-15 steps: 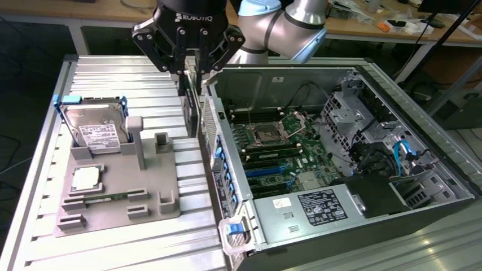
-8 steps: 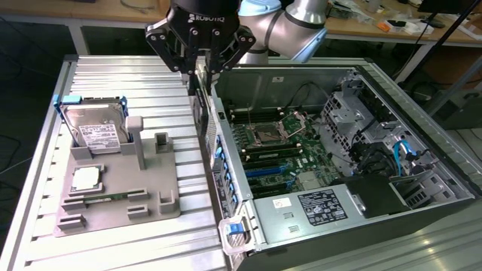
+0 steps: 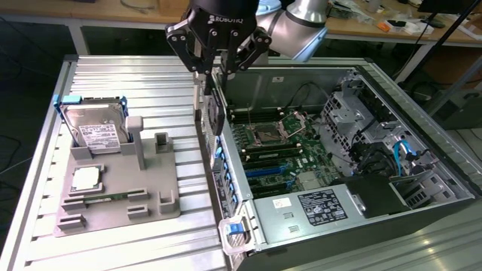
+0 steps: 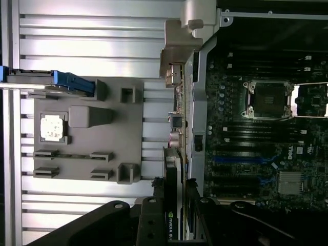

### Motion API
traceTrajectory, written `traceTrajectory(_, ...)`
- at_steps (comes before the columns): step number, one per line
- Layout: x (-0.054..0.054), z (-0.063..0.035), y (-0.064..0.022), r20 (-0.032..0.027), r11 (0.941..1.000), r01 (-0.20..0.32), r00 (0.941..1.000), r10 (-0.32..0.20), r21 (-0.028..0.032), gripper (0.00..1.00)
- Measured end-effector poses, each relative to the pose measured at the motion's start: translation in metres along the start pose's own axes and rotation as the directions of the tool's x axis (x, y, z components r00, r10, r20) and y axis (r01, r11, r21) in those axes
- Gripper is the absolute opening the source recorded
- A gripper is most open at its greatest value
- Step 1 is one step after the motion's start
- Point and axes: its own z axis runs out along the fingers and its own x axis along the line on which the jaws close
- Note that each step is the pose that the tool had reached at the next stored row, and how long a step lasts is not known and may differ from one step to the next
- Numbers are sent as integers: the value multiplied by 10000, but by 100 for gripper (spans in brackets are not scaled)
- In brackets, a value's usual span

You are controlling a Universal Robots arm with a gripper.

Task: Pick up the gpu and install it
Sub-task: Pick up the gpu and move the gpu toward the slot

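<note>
- Exterior view showed the graphics card (image 3: pixel 217 110) hanging edge-down from the gripper (image 3: pixel 215 73). It was clear of the table (image 3: pixel 128 73) and directly over the wall of the open computer case (image 3: pixel 301 79) that faces the grey holder (image 3: pixel 113 186).
- Risk: the card sat above the case wall, not above the motherboard (image 3: pixel 279 147). Judged from this position, a straight descent would drive its lower edge into the sheet metal.
- Risk: in the wrist view the card's silver bracket (image 4: pixel 177 48) lay just beside the case's corner flange. It could catch there if the card were moved sideways without clearance.
- Risk: the pinch was on the card's flat faces near one end, leaving a long overhang. A knock could make the card swing or slip, or tilt it off line with a slot.
- Gripper: fingers drawn in close, pinching the card (image 4: pixel 173 205) between them and touching nothing else.
- The hard drive (image 3: pixel 94 127) stood upright in the holder near the table's far corner, well apart from the card.
</note>
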Motion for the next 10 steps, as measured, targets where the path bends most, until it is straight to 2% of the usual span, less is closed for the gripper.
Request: traceTrajectory(10,-236,4,-7,0,10000,-1,10000,1,-1,27)
